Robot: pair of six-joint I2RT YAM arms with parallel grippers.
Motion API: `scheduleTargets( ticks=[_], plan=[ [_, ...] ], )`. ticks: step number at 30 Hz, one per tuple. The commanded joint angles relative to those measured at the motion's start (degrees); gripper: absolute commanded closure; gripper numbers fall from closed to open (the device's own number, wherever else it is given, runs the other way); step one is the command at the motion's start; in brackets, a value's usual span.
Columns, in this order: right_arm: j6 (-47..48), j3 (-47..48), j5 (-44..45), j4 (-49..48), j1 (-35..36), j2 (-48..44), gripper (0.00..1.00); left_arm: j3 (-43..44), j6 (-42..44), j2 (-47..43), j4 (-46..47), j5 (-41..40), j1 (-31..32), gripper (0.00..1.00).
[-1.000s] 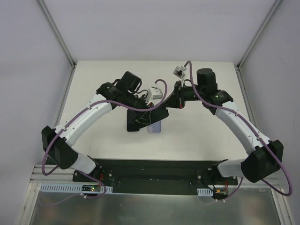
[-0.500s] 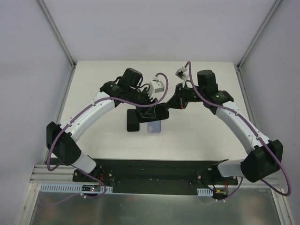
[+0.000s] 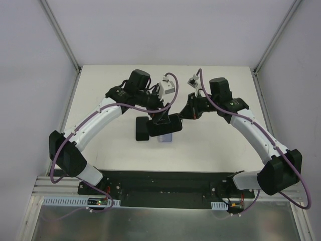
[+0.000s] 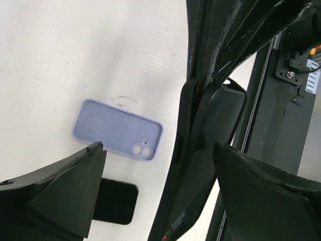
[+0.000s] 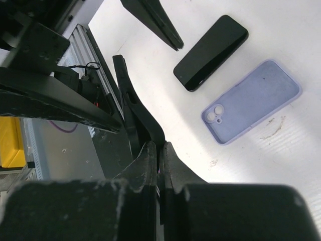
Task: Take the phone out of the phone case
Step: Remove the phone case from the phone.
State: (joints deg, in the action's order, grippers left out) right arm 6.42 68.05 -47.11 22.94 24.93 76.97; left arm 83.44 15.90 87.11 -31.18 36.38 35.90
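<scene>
**Item: phone-and-case removal, state of progress**

- Case: lilac, lying on the table near the centre, inside face up. The camera cut-out shows and nothing is in it.
- Phone: black, flat on the table just left of the case, apart from it and touched by neither gripper.
- Slab: a second flat black thing, raised off the table and partly over the case. Both wrist views show it edge-on, with a slight curve. Whether it is another case, a phone, or a phone in its case cannot be told.

**Progress (judgement):** for the lilac case the removal looks done, with the phone out and lying alongside. What is left turns on the slab. If it has a phone in it, that one is not yet freed; otherwise it only needs setting down.

**Pose**
- Left gripper: fingers spread wide and gripping nothing. The slab stands between them in the wrist view, nearer one finger, and contact cannot be told. The arm arcs from the near left out to the far side, with the wrist bent back toward the centre and pointing down.
- Right gripper: fingers pinched closed on the slab's right edge, carrying it. The arm arcs from the near right, with the wrist reaching left toward the centre
</scene>
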Motion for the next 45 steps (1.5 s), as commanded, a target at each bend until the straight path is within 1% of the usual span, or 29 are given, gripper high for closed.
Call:
scheduleTargets(
  ticks=[1, 7, 10, 12, 15, 16, 20, 22, 28, 38, 45],
  plan=[
    [-0.97, 1.38, 2.02, 0.0, -0.23, -0.51, 1.0, 1.37, 0.8, -3.35, 2.79, 7.01, -0.83, 0.08],
    [-1.58, 1.73, 2.64, -0.35, -0.23, 0.02, 1.0, 2.69, -0.26, -2.74, 2.35, 18.53, -0.83, 0.01],
    [-1.49, 2.08, 1.41, -0.09, -0.23, 0.81, 1.0, 3.04, 1.05, -2.12, 2.18, 23.11, -0.74, 0.05],
    [-1.05, 2.43, -0.43, 0.44, -0.14, 1.25, 1.0, 3.48, 1.94, -1.51, 1.91, 26.27, -0.74, 0.11],
    [-0.53, 2.7, -2.45, 0.7, -0.06, 1.87, 1.0, 4.71, 3.08, -0.19, 1.65, 31.02, -0.74, 0.16],
    [-0.09, 2.7, -3.07, 0.96, -0.05, 2.04, 1.0, 5.06, 3.17, 0.34, 1.47, 31.47, -0.66, 0.17],
    [0.09, 2.7, -4.48, 1.23, -0.06, 2.05, 1.0, 6.03, 3.96, 2.44, 1.21, 31.29, 0.13, 0.18],
    [-0.26, 2.7, -4.92, 1.06, -0.06, 2.04, 1.0, 6.73, 4.05, 3.59, 1.21, 31.38, 0.83, 0.2],
    [-0.88, 2.61, -5.97, 0.62, -0.14, 1.43, 1.0, 7.0, 5.37, 5.08, 0.68, 29.1, 2.42, 0.22],
    [-0.44, 1.91, -6.32, 0.97, -0.23, 0.64, 1.0, 6.74, 9.49, 5.26, -1.78, 24.79, 2.77, 0.25],
    [-0.09, 1.64, -6.24, 1.14, -0.14, 0.02, 1.0, 6.56, 10.73, 5.0, -2.92, 22.6, 2.6, 0.27]
  ],
)
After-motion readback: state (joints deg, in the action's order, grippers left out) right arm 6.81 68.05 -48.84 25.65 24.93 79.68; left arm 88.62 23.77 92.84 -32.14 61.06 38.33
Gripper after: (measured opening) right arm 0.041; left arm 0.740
